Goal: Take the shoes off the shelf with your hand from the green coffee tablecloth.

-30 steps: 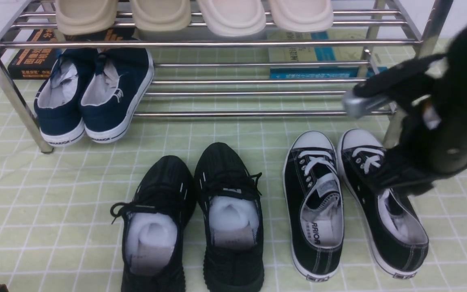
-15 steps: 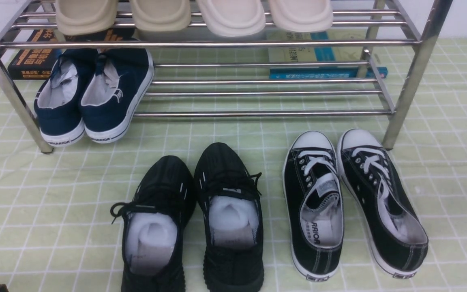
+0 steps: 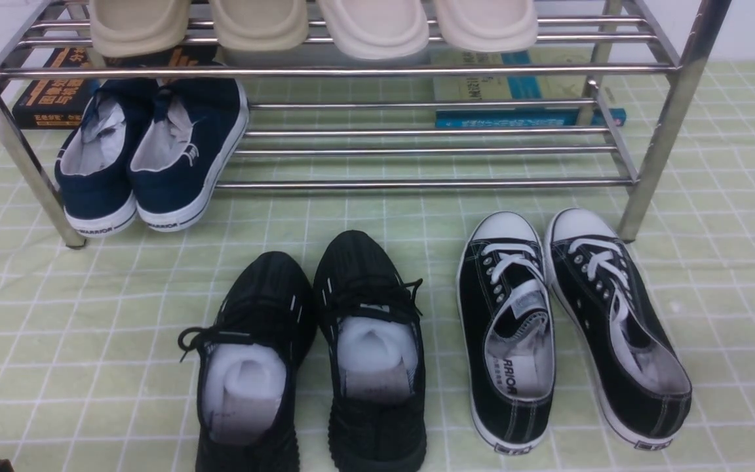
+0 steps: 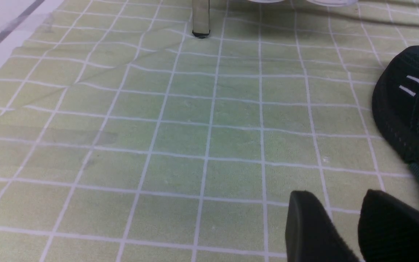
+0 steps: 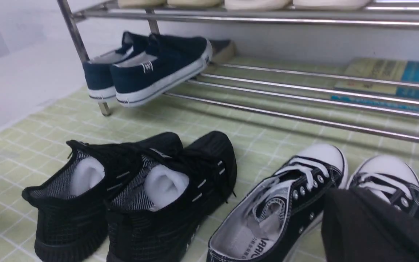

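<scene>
Shoes (image 3: 567, 328), two, side by side on the tablecloth (image 3: 89, 314); left hand (image 4: 355, 225) slightly parted; right hand shut

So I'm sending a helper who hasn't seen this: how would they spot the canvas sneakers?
Find the chrome shelf. On the green tablecloth by its right front leg stand the shoes. Unlike the all-black knit pair beside them, they have white toe caps and laces.

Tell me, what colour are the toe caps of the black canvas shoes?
White; the shoes show them best in the front view.
</scene>
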Available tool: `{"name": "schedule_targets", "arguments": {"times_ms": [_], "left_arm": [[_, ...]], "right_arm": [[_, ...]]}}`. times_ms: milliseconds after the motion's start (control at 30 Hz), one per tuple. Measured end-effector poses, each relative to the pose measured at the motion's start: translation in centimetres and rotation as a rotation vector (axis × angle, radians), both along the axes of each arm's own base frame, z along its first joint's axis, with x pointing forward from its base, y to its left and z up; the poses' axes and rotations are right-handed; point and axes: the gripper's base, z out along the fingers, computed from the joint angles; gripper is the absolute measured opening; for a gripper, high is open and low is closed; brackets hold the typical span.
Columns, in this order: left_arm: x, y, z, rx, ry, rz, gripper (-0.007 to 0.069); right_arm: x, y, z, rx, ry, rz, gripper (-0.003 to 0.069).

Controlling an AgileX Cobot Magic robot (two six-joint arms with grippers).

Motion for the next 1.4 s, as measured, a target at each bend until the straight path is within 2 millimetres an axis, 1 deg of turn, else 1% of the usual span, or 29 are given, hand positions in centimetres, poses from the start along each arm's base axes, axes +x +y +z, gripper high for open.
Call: {"name": "schedule_targets", "arguments": {"times_ms": [33,67,133,167,267,600,733,767,867,900,933,1000,1233,1400], "left_arm": [[0.0,0.0,0.0,0.000,0.000,0.000,0.0242],[0.0,0.0,0.0,0.000,0.000,0.000,0.0242],[0.0,0.0,0.0,0.000,0.000,0.000,0.0242],[0.0,0.0,0.0,0.000,0.000,0.000,0.0242],[0.0,0.0,0.0,0.000,0.000,0.000,0.0242],[0.0,0.0,0.0,0.000,0.000,0.000,0.0242],[0.0,0.0,0.0,0.000,0.000,0.000,0.0242],[0.0,0.0,0.0,0.000,0.000,0.000,0.0242],[0.0,0.0,0.0,0.000,0.000,0.000,0.0242],[0.0,0.0,0.0,0.000,0.000,0.000,0.0242],[0.0,0.0,0.0,0.000,0.000,0.000,0.0242],[0.0,0.0,0.0,0.000,0.000,0.000,0.0242],[0.0,0.0,0.0,0.000,0.000,0.000,0.0242],[0.0,0.0,0.0,0.000,0.000,0.000,0.0242]], "right_arm": [[0.0,0.0,-0.1,0.001,0.001,0.000,-0.0013],[0.1,0.1,-1.1,-0.008,0.013,0.002,-0.0013],[0.1,0.1,-1.6,-0.014,0.021,0.002,-0.0013],[0.2,0.1,-2.4,-0.029,0.042,0.002,-0.0013],[0.2,0.2,-3.3,-0.043,0.063,0.002,-0.0010],[0.2,0.2,-3.8,-0.050,0.075,0.002,-0.0006],[-0.1,-0.1,-5.2,-0.058,0.076,-0.003,-0.0004],[-0.2,-0.4,-6.0,-0.081,0.064,-0.021,-0.0003],[-0.3,-1.0,-7.2,-0.116,0.051,-0.089,-0.0001],[-0.3,-1.0,-7.3,-0.112,0.054,-0.097,0.0000],[-0.4,-1.4,-8.0,-0.135,0.052,-0.144,0.0000],[-0.4,-1.9,-8.7,-0.170,0.053,-0.217,0.0001],[-0.6,-3.4,-9.8,-0.233,0.136,-0.438,0.0004],[-0.9,-3.9,-9.7,-0.229,0.147,-0.530,0.0009]]}}
